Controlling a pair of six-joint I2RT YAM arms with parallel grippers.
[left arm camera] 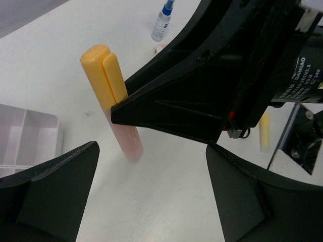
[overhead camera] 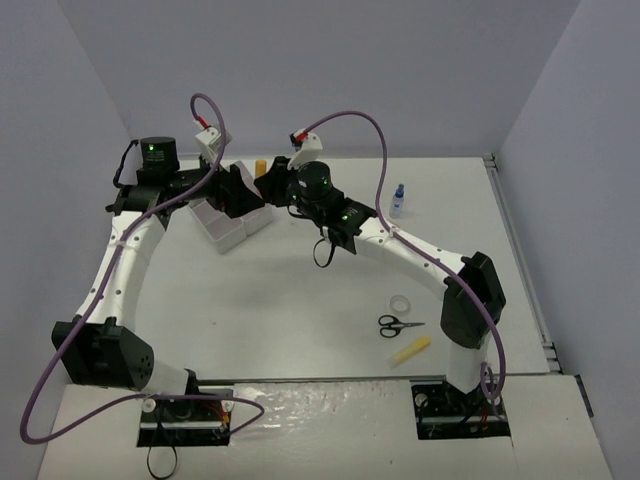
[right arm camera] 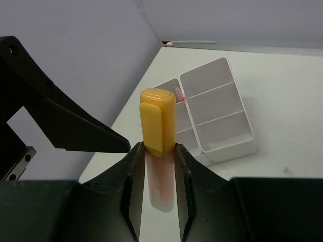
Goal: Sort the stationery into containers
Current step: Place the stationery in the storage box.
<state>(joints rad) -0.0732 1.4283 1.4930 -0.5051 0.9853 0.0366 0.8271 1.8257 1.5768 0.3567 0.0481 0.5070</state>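
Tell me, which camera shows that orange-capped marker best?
The right wrist view: the orange-capped highlighter stands centred and large, clamped in the right gripper. The left wrist view shows it partly behind that gripper; the top view shows only a small orange speck.

Orange-yellow cap and pale pink body on highlighter (right arm camera: pixel 157 121), white tray (right arm camera: pixel 227 148), clear bottle (left arm camera: pixel 161 25) with blue cap

We saw an orange-capped highlighter (right arm camera: pixel 157 132) with a pink barrel held upright beside the white divided tray (right arm camera: pixel 227 148). Well apart to the right lay black scissors (overhead camera: pixel 400 324), a white tape roll (overhead camera: pixel 401 302) and a yellow highlighter (overhead camera: pixel 410 350); a blue-capped bottle (overhead camera: pixel 398 201) stood farther back.
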